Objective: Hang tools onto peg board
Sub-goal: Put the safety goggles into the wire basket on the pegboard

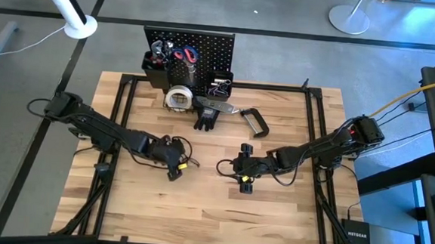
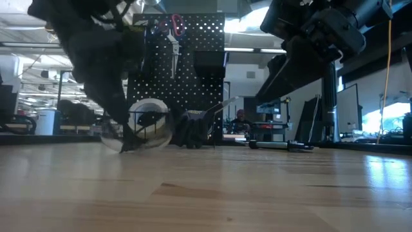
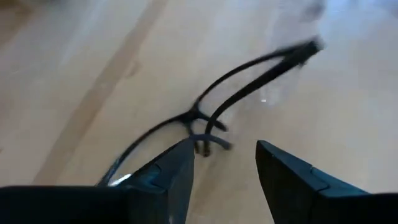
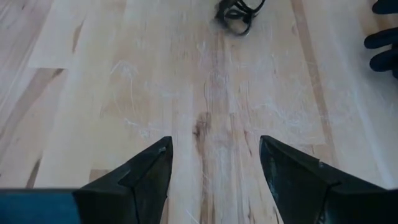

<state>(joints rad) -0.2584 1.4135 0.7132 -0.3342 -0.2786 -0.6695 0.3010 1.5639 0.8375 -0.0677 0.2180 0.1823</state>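
Grippers low at frame centre: left gripper (image 1: 175, 169) part-open over thin black-framed clear safety glasses (image 3: 249, 81), holding nothing; right gripper (image 1: 245, 186) part-open, empty.

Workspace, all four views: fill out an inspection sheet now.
Surface: wooden table, scuffed.
Job's things: peg board upright at the far edge, red-handled scissors on it; tape roll, gloves and clamp lie in front.
Clutter: black-framed glasses on the wood.
Grippers: left tool open just over the glasses; right tool open above bare wood.
Cables: yellow cable off the right side.
Surroundings: white stand, monitors beyond.
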